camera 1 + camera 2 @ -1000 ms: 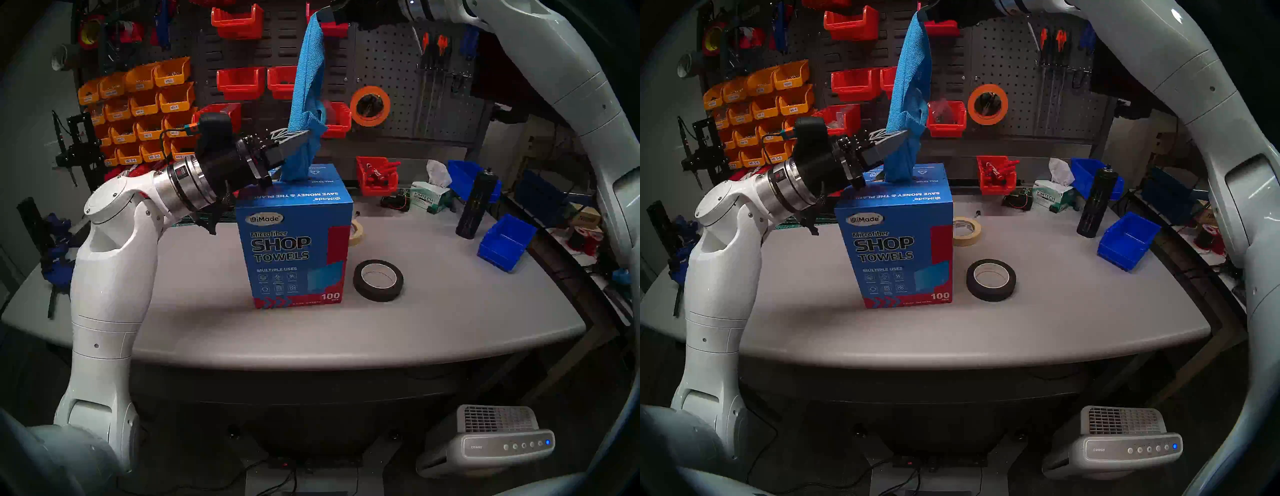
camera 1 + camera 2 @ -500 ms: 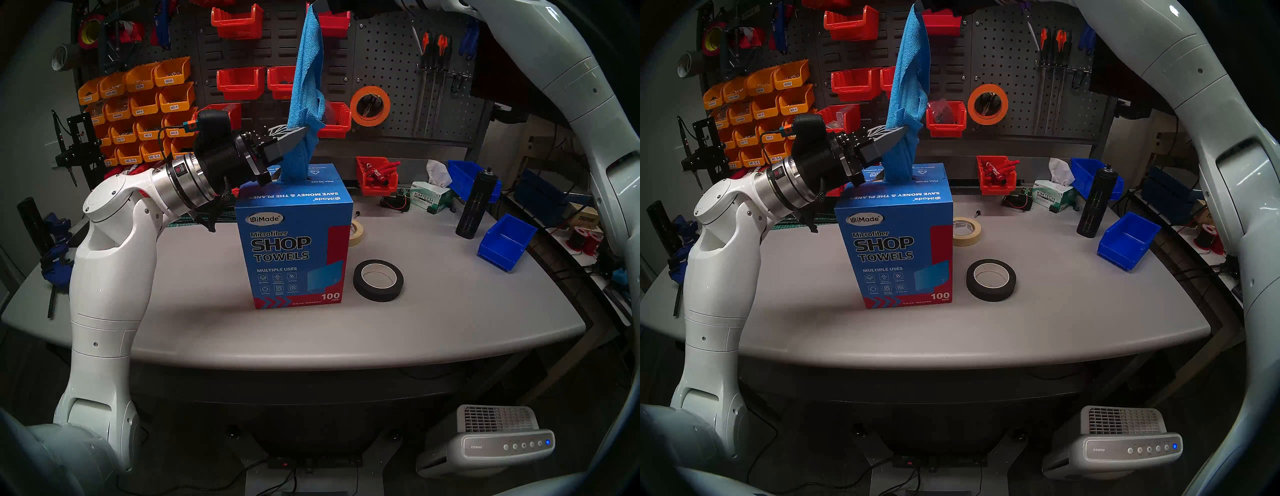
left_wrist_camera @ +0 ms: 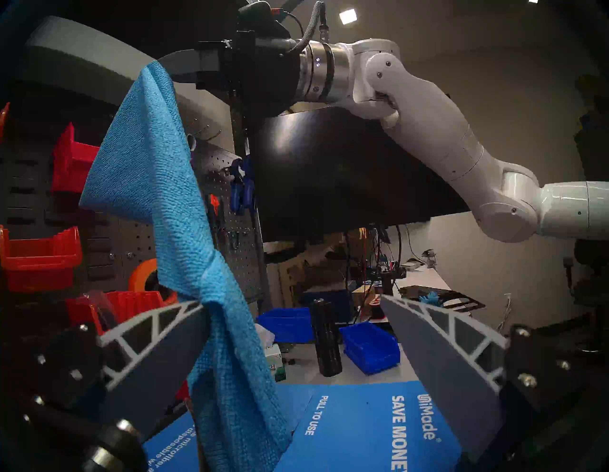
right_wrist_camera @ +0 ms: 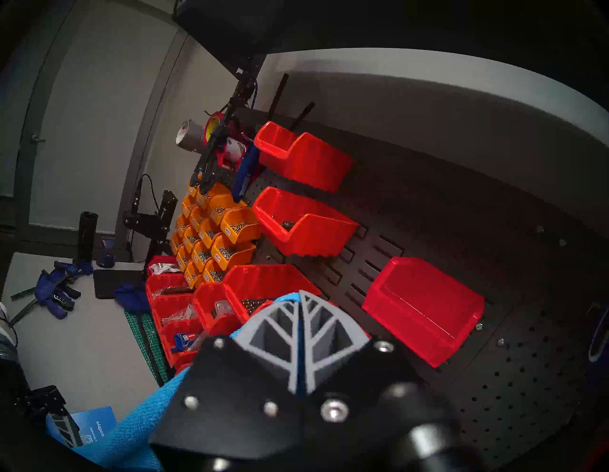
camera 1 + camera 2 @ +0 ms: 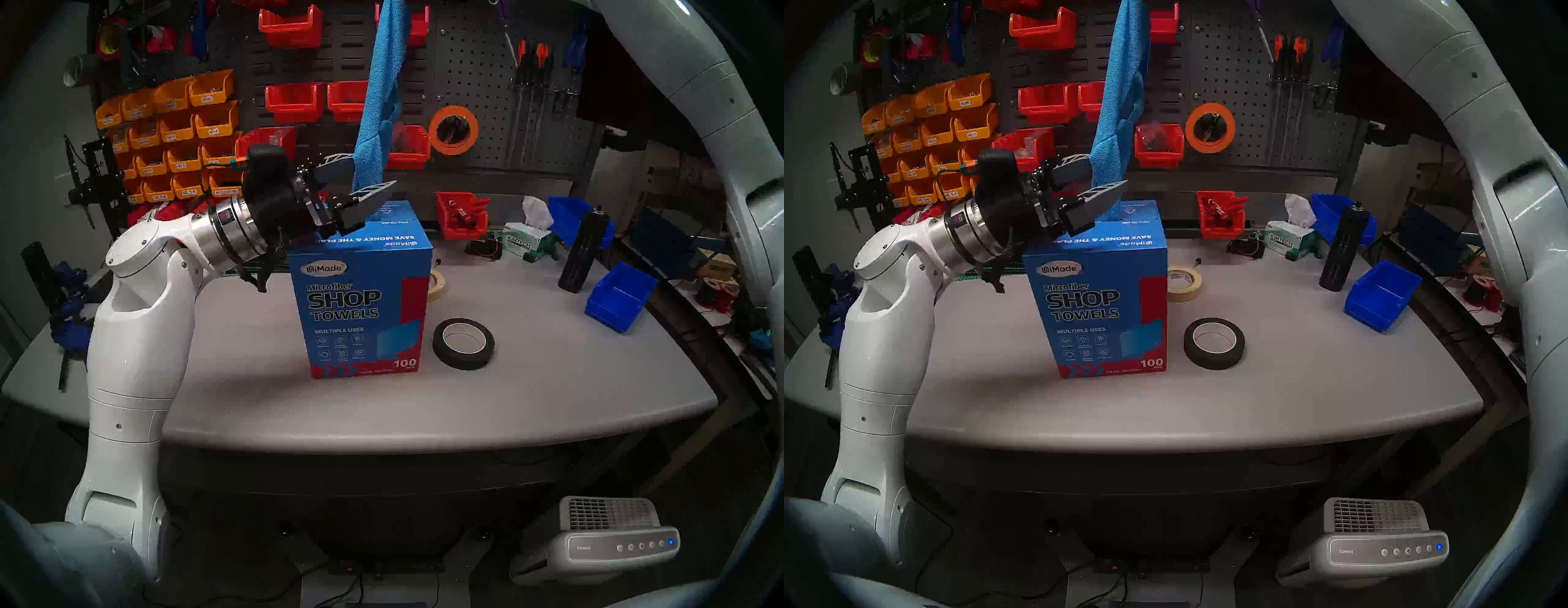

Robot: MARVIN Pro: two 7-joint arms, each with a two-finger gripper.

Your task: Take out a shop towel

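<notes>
Hanging from clamped right tool [image 4: 299, 333], shop towel [image 5: 379, 102] passes btwn spread left tool [image 5: 373, 172].

- shop towel [image 5: 377, 106]: bright sky-blue, fine waffle weave
- carton [image 5: 360, 305]: blue with red panel, white and black lettering
- tape roll [image 5: 463, 343]: black, pale core
- masking tape [image 5: 1184, 283]: cream
- wall bins [image 5: 292, 99]: red
- small bins [image 5: 178, 127]: orange-yellow
- loose bin [image 5: 620, 296]: deep blue
- tabletop [image 5: 530, 382]: pale grey

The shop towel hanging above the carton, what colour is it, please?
Bright sky blue shop towel, clearest in the left wrist view.
</notes>
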